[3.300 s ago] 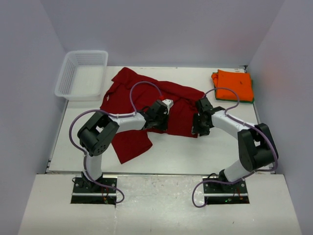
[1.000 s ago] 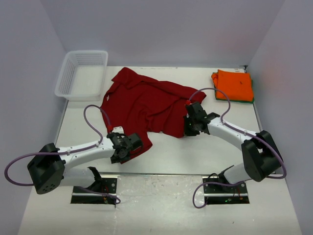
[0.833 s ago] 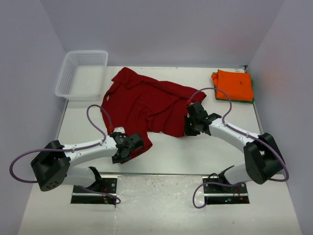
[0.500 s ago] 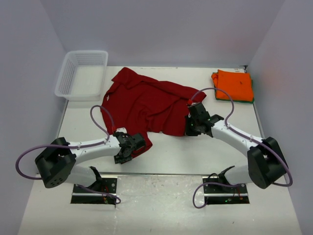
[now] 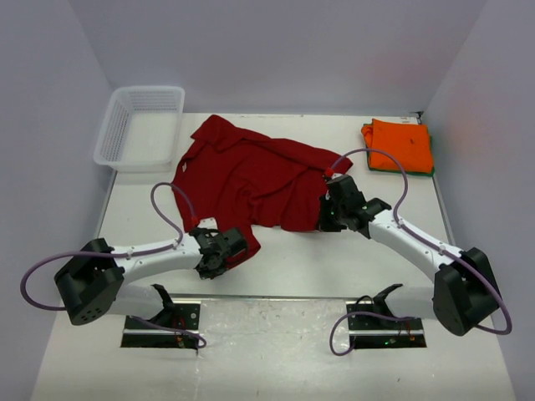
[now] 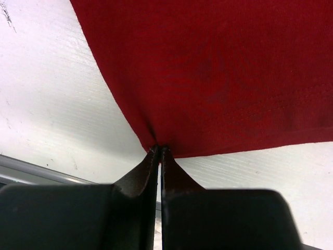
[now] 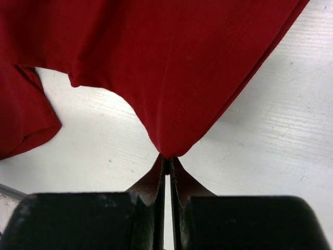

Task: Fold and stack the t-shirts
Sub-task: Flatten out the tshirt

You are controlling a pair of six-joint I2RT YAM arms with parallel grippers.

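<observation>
A dark red t-shirt [image 5: 251,171] lies spread and rumpled across the middle of the table. My left gripper [image 5: 219,253] is shut on the near left corner of the red t-shirt [image 6: 218,78], its tips pinching the hem point. My right gripper [image 5: 331,215] is shut on the near right corner of the red t-shirt [image 7: 171,67], cloth bunched into the tips. A folded bright orange t-shirt [image 5: 399,144] rests at the far right on a green t-shirt [image 5: 374,164] of which only an edge shows.
A white mesh basket [image 5: 140,127] stands at the far left corner. Grey walls close in the table on the left, back and right. Purple cables loop off both arms above the table [image 5: 301,259].
My left gripper has shut on the red t-shirt's near left corner. The right arm has shut on its corner of cloth and risen a little.
</observation>
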